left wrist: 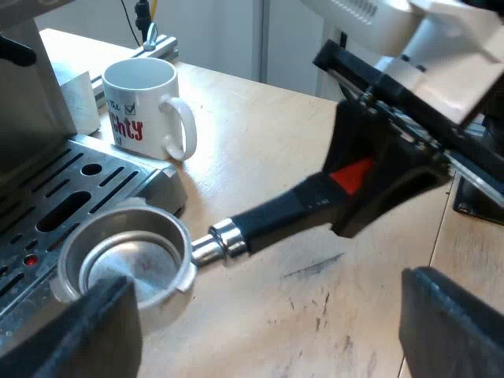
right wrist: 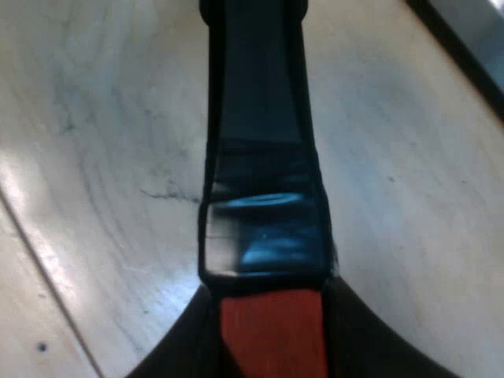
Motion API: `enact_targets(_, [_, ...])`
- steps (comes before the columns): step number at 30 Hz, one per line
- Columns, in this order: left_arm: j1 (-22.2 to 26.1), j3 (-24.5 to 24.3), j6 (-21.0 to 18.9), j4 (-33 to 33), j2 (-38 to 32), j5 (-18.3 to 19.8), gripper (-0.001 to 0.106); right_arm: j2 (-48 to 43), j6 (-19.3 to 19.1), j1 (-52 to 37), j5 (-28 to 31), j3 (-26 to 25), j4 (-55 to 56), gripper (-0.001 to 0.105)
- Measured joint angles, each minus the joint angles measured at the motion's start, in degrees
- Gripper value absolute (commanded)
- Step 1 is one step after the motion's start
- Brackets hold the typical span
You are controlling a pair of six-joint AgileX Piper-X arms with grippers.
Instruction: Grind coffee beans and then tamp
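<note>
The holder (left wrist: 130, 260) is clenched at its red handle end by the right gripper (right wrist: 272, 323), presumably for carrying its empty basket to grinding; the left gripper (left wrist: 276, 315) is spread open nearby.

Soft, even light is falling across the pale wooden table (left wrist: 260, 150), and the white mug (left wrist: 142, 98) is glowing bright while laying only a faint shadow. The metal holder (left wrist: 134, 260) is catching dull glints in its basket, and its dark handle (right wrist: 260, 94) is throwing back a pale streak of glare next to the red end (right wrist: 272, 331).
</note>
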Motion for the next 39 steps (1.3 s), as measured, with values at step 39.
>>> enact_targets(39, [0.0, 0.0, 0.0, 1.8, 0.0, -2.9, 0.070, 11.9, -0.4, -6.1, -4.7, 15.6, -26.1, 0.000])
